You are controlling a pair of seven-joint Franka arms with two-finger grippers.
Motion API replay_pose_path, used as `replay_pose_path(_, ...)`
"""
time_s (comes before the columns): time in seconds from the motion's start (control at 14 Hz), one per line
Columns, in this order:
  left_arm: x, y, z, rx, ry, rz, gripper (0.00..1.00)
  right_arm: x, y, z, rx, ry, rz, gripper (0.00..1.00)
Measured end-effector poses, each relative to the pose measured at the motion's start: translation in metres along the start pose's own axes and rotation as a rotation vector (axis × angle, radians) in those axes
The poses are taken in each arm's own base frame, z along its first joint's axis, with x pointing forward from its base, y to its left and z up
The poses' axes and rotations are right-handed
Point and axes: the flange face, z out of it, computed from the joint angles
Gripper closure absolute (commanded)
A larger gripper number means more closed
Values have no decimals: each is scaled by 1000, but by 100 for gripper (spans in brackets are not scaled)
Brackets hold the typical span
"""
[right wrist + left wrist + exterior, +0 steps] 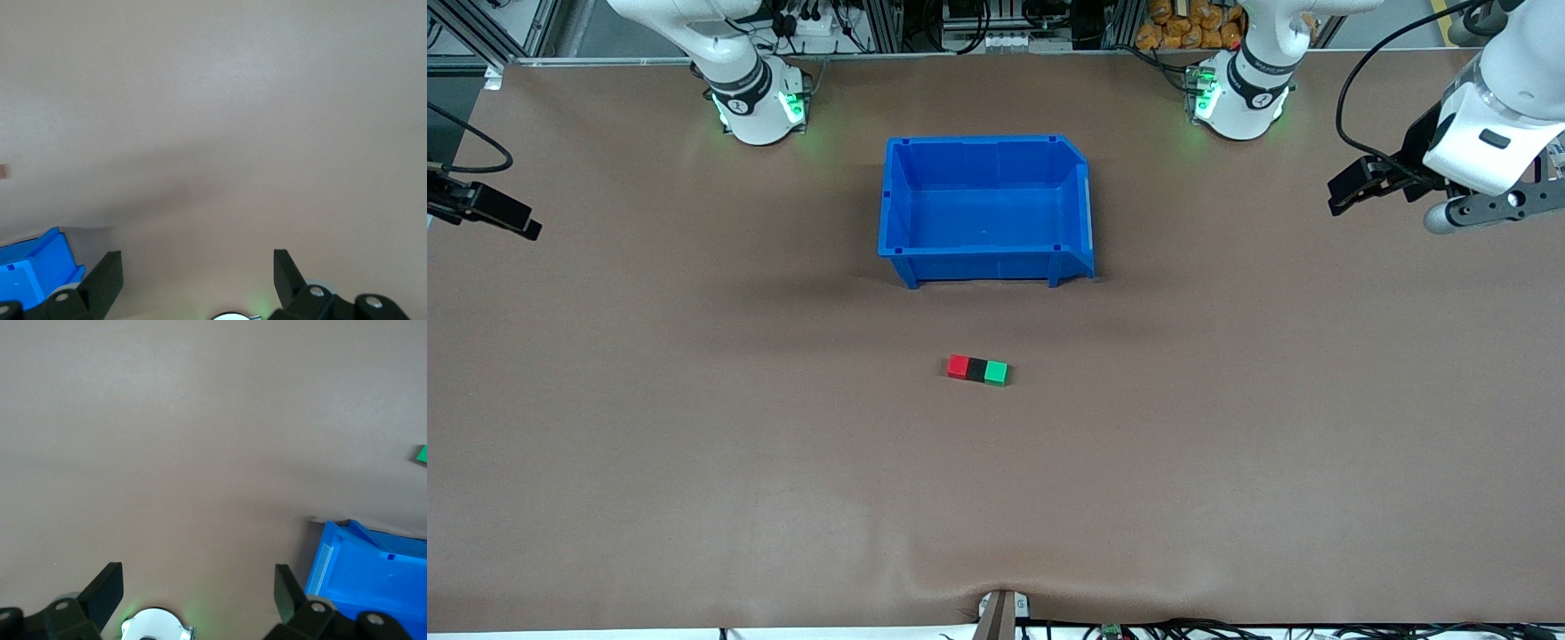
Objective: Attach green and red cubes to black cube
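Front view is showing you the black cube (976, 369) sitting mid-table with the red cube (958, 365) touching its side toward the right arm's end and the green cube (996, 372) touching its side toward the left arm's end, all three lying in one short row. At twelve o'clock from that row, farther from the camera, the blue bin (985, 256) is standing on the brown table (694, 462). You are seeing the left gripper (1352, 191) hanging over the table's edge out at two o'clock, fingers spread wide and gripping nothing. The right gripper (503, 212) is waiting out at ten o'clock over its own end, likewise fully spread and carrying nothing.
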Motion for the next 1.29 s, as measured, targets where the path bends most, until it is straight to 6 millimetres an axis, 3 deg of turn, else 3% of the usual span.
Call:
replay_pose_path(0.64, 2, -21, -7, 39, 56, 86, 0, 0, 0, 0, 0, 0, 0, 0)
replay_pose_path(1.29, 9, -42, -6, -5, 48, 45, 0, 0, 1, 0, 0, 0, 1, 0)
